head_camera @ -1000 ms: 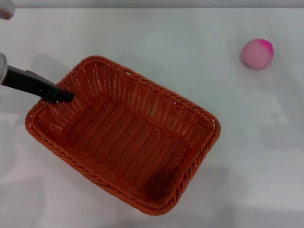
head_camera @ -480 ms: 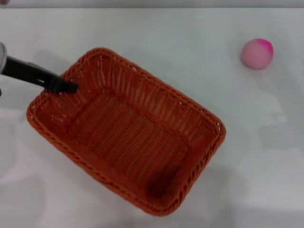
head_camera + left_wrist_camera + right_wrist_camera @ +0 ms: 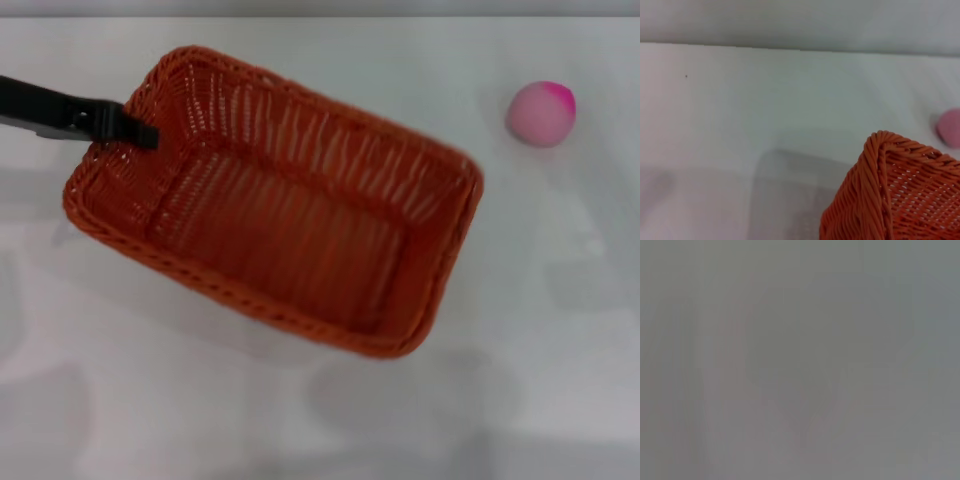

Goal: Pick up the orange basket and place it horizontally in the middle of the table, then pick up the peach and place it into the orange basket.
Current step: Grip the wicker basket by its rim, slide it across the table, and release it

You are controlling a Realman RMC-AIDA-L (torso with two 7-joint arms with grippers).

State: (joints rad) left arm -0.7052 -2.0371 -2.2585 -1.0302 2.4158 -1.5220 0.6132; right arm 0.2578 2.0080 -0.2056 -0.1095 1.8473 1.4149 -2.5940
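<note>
White and faintly glossy, the table [image 3: 300, 420] spreads under everything I can see. Largest on it is the orange basket [image 3: 290, 220], which sits left of the middle with its long sides running on a slant, the left end a little farther off than the right end. A soft shadow shows on the white below its near edge, so it looks raised off the surface, though I cannot be sure that every corner is clear. My left gripper [image 3: 130, 132] reaches in from the left edge, a dark bar ending at the middle of the basket's short left side, and its tips are closed over the braided rim there, one tip showing inside the wall. From my left wrist a woven corner [image 3: 890, 195] of the basket fills the lower right part of the view, with bare table beyond it. The peach [image 3: 541, 113] lies far right, well apart from the basket, its magenta blush turned to the far side. My right gripper is not visible anywhere; its wrist view shows only flat grey.
</note>
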